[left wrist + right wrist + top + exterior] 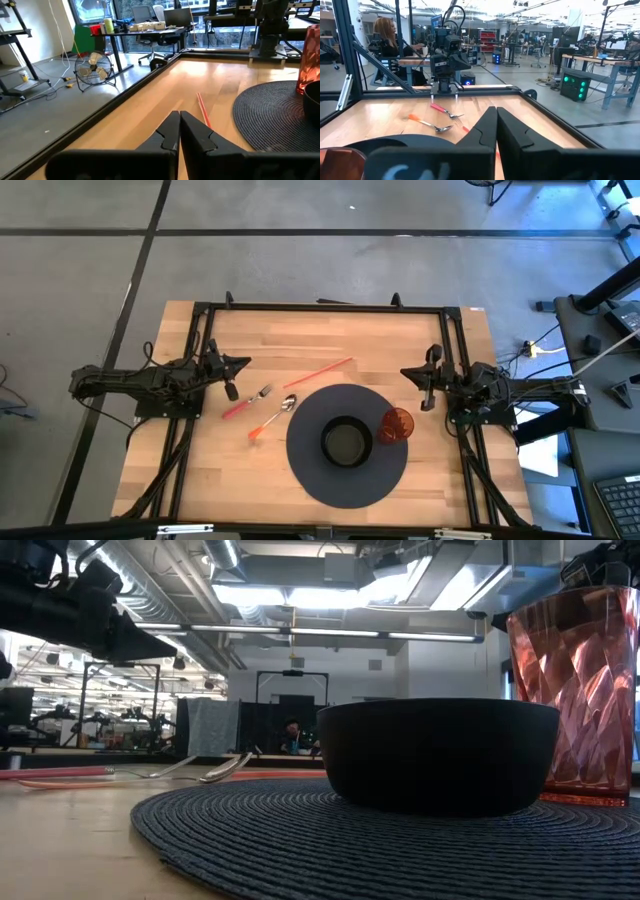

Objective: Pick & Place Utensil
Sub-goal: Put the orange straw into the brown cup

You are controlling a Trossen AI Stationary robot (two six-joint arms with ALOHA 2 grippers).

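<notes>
Nearby, fork [251, 399] on the table, below and ahead of left claw [231, 391], fingers pressed together.

- The bench [400, 340] top is pale wood in butcher-block strips, smooth with a soft sheen.
- The round placemat [300, 840] is dark, coarsely woven, ribbed and matt.
- The bowl [438, 755] is black, smooth and matt.
- The tumbler [578, 690] is red translucent faceted plastic, glossy.
- The fork [262, 392] and spoon [287, 403] have shiny metal heads on coloured plastic handles.
</notes>
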